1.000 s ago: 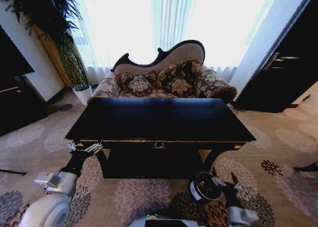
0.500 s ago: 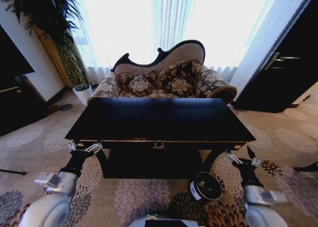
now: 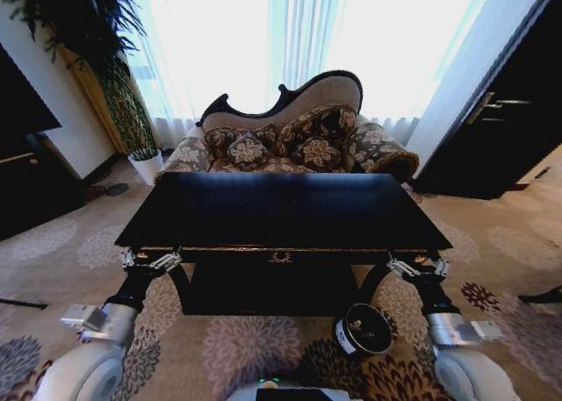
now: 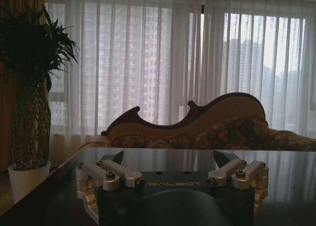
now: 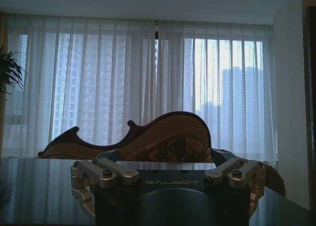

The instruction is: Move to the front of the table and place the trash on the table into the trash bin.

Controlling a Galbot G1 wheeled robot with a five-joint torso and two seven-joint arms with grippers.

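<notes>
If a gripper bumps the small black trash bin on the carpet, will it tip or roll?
The trash bin looks small and light, so a bump could probably tip it. It is cylindrical, so once down it might roll, though the carpet would likely slow it.

The head view looks forward and down from above onto the glossy black rectangular wooden counter (image 3: 281, 210). Each wrist view sits low at counter-top level, facing across it toward the patterned curved-back sofa (image 3: 294, 138) and sheer-curtained window (image 5: 148, 82), which all views share.
</notes>
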